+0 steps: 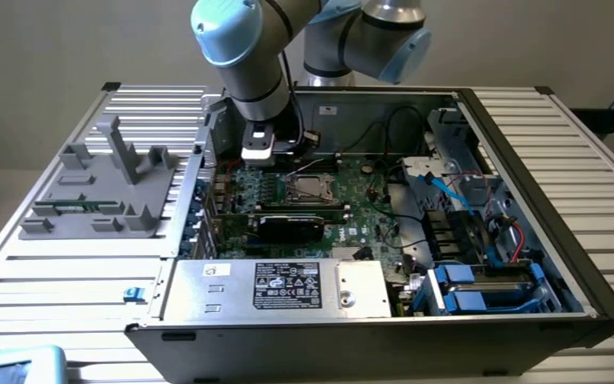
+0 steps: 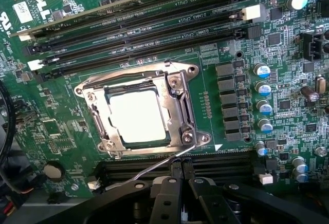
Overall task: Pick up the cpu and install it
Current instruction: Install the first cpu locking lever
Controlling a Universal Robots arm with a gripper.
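Note:
The cpu [image 2: 138, 116], a shiny silver square, lies flat in the motherboard socket, framed by the socket's metal bracket [image 2: 177, 106]. In the exterior view the cpu [image 1: 310, 189] sits mid-board inside the open computer case. My gripper [image 2: 181, 175] hovers over the board just beside the socket, its black fingers [image 2: 167, 198] pressed together with nothing between them. From outside, the gripper [image 1: 284, 162] hangs above the board, a little toward the exterior view's left of the socket. A thin wire lever [image 2: 149, 170] runs between the socket and my fingertips.
Memory slots [image 2: 139, 29] line the board beside the socket. A black expansion card [image 1: 291, 224] and a silver box with a black label [image 1: 275, 288] lie nearer the case front. Blue drive bays [image 1: 478, 288] and cables fill the exterior view's right. A grey fixture [image 1: 105, 184] stands outside the case.

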